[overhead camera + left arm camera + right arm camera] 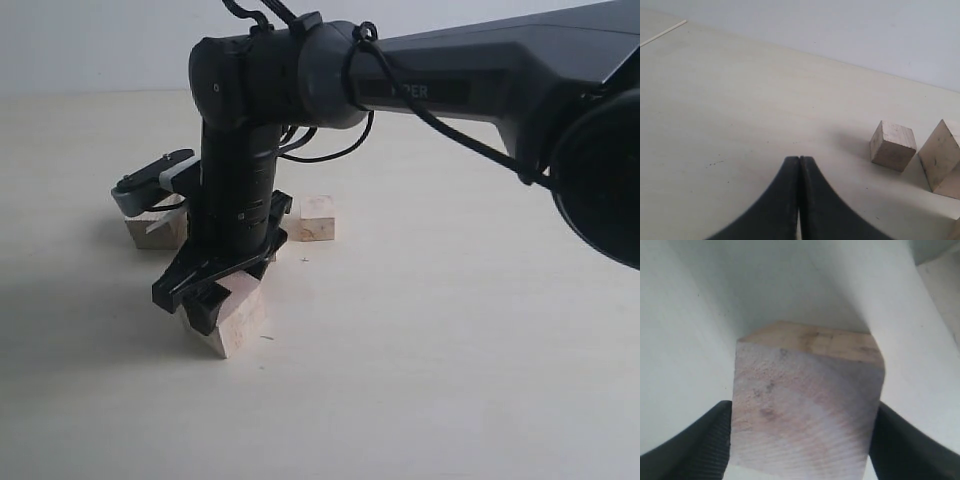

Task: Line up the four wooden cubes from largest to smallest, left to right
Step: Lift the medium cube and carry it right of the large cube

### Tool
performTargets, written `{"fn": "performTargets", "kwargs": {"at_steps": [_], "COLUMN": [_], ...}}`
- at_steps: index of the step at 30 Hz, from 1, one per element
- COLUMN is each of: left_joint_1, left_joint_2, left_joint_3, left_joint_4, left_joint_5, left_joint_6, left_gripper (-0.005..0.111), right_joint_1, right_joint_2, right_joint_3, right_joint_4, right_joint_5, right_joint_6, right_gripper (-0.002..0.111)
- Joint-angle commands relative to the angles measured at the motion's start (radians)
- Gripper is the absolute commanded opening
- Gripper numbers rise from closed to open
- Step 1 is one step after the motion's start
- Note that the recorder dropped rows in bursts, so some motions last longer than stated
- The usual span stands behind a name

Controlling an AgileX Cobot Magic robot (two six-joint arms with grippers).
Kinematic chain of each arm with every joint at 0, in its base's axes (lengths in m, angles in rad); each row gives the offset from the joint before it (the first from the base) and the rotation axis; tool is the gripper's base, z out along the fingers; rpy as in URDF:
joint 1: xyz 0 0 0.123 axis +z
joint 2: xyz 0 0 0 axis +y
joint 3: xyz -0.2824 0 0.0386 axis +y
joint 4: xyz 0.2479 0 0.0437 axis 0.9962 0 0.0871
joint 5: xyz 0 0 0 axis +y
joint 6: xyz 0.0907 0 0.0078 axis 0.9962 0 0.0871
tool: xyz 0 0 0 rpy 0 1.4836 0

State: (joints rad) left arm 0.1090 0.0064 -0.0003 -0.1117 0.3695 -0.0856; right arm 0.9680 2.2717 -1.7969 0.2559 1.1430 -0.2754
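One wooden cube is gripped on both sides by the fingers of the right gripper, low over the pale bench. A second cube is seen behind it, a little to the right. A third cube is set apart at the back left. The left gripper is squeezed closed, finger against finger, and nothing is held in it.

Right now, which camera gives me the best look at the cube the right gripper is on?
Right wrist view: the cube fills the frame, flanked by the right gripper. The exterior view shows it half hidden under that gripper. Left wrist view: cannot tell whether it appears.
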Motion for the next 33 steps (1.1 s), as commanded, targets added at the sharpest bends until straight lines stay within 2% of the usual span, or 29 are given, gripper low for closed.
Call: {"fn": "performTargets", "kwargs": {"at_steps": [1,6,13,17,24,29,33], "left_joint_1": [-0.001,-0.001,-0.001,-0.001,-0.001,-0.001,-0.001], "left_joint_2": [-0.006,-0.006,-0.006,-0.006,-0.006,-0.006,-0.006], "left_joint_3": [0.000,0.000,0.000,0.000,0.000,0.000,0.000], "left_joint_4": [-0.002,-0.002,-0.002,-0.002,-0.002,-0.002,-0.002], "left_joint_5": [-0.003,-0.003,-0.003,-0.003,-0.003,-0.003,-0.003], "left_joint_6": [0.003,0.003,0.003,0.003,0.003,0.003,0.003], "left_gripper": [0.000,0.000,0.000,0.000,0.000,0.000,0.000], "right_joint_1": [-0.002,-0.002,-0.002,-0.023,-0.163,-0.253,-0.267], "right_joint_2": [-0.001,-0.007,-0.149,-0.263,-0.308,-0.308,-0.294], "right_joint_3": [0.005,0.005,0.005,0.005,0.019,0.115,0.175], "right_joint_4": [-0.027,-0.027,-0.040,-0.111,-0.100,-0.051,-0.047], "right_joint_5": [0.004,0.067,0.078,0.078,0.078,0.078,0.078], "right_joint_6": [0.015,0.008,-0.079,-0.136,-0.233,-0.451,-0.580], "right_gripper": [0.027,0.000,0.000,0.000,0.000,0.000,0.000]}}
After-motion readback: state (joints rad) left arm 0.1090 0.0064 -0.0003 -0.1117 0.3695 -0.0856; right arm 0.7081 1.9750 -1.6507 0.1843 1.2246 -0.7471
